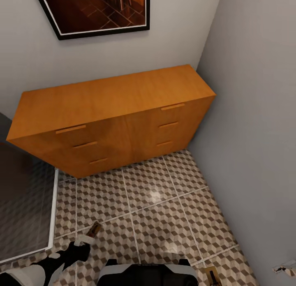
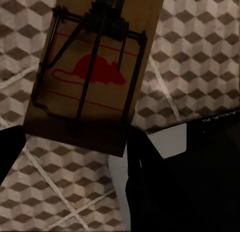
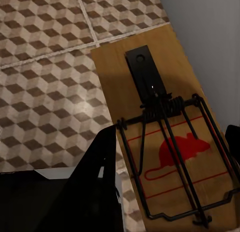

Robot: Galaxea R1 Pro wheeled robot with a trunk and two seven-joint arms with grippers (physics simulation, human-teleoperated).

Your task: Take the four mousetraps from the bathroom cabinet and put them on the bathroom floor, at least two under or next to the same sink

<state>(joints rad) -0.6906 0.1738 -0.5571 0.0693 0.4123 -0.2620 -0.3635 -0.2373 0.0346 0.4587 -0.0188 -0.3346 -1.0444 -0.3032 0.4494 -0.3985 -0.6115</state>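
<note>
While both arms sit low at the head view's bottom edge, each gripper carries a mousetrap. Left gripper (image 1: 84, 245) is closed on a mousetrap (image 2: 92, 74) poking toward 1 o'clock, long axis in line with the fingers. Right mousetrap (image 3: 167, 147) is likewise clamped, seen at 5 o'clock (image 1: 212, 275). Cabinet (image 1: 111, 113) stands at 12, drawers closed. Bathroom floor (image 1: 156, 204) lies directly beneath both traps, so release looks equally near for either arm. Printing: red mouse outline; reversed lettering on the robot's body, unreadable.
</note>
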